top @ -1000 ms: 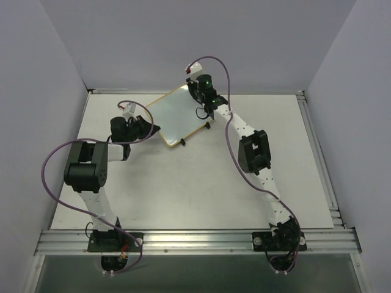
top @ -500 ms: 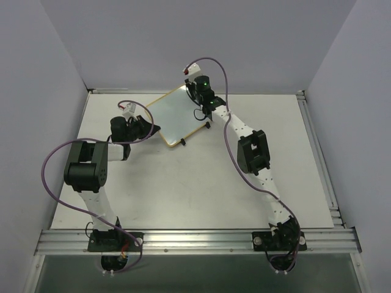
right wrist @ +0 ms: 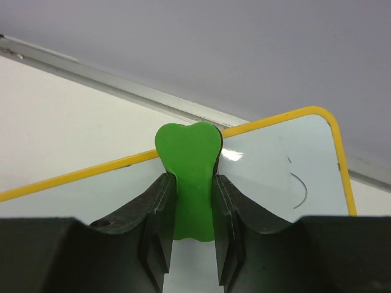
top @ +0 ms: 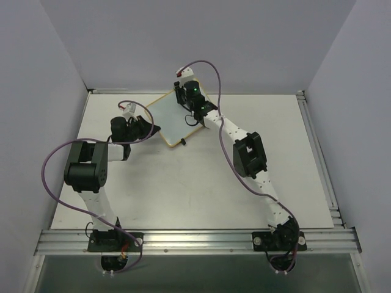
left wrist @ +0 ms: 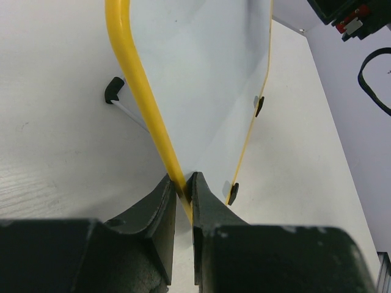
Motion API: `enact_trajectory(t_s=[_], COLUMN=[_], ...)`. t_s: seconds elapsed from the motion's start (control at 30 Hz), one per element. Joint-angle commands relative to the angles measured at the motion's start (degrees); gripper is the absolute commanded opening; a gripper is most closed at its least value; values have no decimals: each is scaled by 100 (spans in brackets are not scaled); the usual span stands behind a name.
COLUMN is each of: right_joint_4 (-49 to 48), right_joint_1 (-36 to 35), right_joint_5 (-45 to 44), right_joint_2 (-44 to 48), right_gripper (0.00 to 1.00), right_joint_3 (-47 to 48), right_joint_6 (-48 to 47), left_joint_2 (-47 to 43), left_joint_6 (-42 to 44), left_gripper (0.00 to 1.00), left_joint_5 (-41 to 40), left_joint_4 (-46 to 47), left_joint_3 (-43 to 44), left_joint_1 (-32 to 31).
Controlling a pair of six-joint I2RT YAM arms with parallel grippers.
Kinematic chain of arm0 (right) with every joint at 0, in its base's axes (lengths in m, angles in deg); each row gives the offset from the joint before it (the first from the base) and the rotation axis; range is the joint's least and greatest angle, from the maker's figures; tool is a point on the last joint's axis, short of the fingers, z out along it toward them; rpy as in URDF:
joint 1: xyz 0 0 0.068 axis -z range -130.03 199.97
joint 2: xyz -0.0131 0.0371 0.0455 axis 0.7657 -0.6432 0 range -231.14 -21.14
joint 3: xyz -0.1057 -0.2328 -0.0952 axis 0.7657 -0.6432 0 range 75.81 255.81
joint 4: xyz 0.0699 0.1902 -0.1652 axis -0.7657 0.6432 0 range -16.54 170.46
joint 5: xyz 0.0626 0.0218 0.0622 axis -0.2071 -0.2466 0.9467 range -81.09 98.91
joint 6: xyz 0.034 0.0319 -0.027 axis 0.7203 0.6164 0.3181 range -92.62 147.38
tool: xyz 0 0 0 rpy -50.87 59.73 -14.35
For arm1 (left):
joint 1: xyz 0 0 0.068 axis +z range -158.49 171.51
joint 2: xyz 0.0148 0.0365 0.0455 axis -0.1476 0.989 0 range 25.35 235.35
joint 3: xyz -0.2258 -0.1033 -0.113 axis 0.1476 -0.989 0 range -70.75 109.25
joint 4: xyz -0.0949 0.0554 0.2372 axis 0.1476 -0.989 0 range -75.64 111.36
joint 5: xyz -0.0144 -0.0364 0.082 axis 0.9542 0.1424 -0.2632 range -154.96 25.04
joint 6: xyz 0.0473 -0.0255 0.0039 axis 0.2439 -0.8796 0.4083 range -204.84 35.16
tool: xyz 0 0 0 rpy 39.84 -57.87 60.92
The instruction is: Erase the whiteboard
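Whiteboard (left wrist: 201, 79): cut off at left wrist view's top edge. Green eraser (right wrist: 187, 162): base hidden inside right gripper (right wrist: 190, 183).

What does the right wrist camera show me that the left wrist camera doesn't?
Only right wrist: the green eraser clamped in the right pincer, and a curved dark mark near the whiteboard corner. Only left wrist: the left pincer shut on the yellow frame, plus two black feet on the opposite edge. Both: the glossy whiteboard and the table.
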Motion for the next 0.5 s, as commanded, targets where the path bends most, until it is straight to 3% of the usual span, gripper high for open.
enact_trajectory(t_s=[0.0,0.2,0.37,0.47], right_joint_4=[-171,-14,636,795], right_joint_1=[509,1133,1257,1249], right_joint_5=[512,881,952,882], right_joint_2=[-100,-206,-127,188], right_gripper=[2,2,1,1], right_joint_3=[-259,-101,-127,-635], right_joint_6=[1243,2114,2176,2088], left_joint_2=[33,41,50,41], left_joint_6=[461,470,470,461], left_gripper=[7,7,7,7], left_joint_5=[-37,-46,-37,-46], left_joint_4=[-293,-310,-310,-319], left_joint_3=[23,50,50,50], left_joint_1=[-172,-172,-164,-172])
